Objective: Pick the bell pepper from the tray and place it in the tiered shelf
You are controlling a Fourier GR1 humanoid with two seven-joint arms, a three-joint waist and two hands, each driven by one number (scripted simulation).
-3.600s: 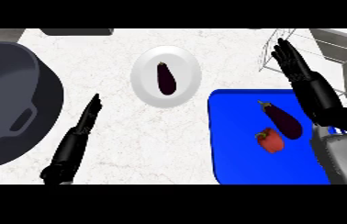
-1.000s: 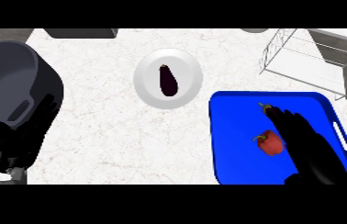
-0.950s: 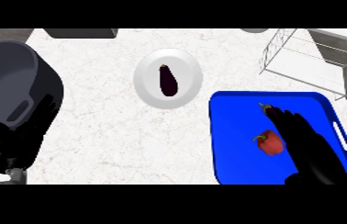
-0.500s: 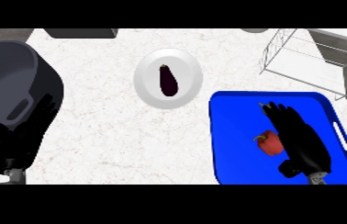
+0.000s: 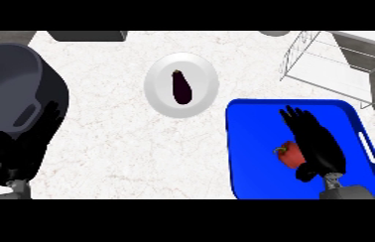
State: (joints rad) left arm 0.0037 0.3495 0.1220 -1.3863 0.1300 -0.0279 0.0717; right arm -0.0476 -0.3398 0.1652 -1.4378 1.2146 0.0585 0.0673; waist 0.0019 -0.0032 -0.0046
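Over the blue tray (image 5: 249, 137) at near right, the right hand (image 5: 315, 142) lies with straight fingers beside the red bell pepper (image 5: 290, 154), so its thumb must curl round before any lift toward the far wire shelf (image 5: 322, 62).

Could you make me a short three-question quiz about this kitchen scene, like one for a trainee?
1. True or false: the red bell pepper already sits in the wire tiered shelf.
2. What lies on the white plate? A) a dark eggplant B) a banana C) a spoon
3. Fill in: the right hand is over the ____ tray, right beside the pepper.

Key
1. False: the pepper is on the tray, at the right hand's side.
2. A: the eggplant lies in the plate's middle.
3. Blue.

The left hand shows at the view's left edge, near a dark pot.
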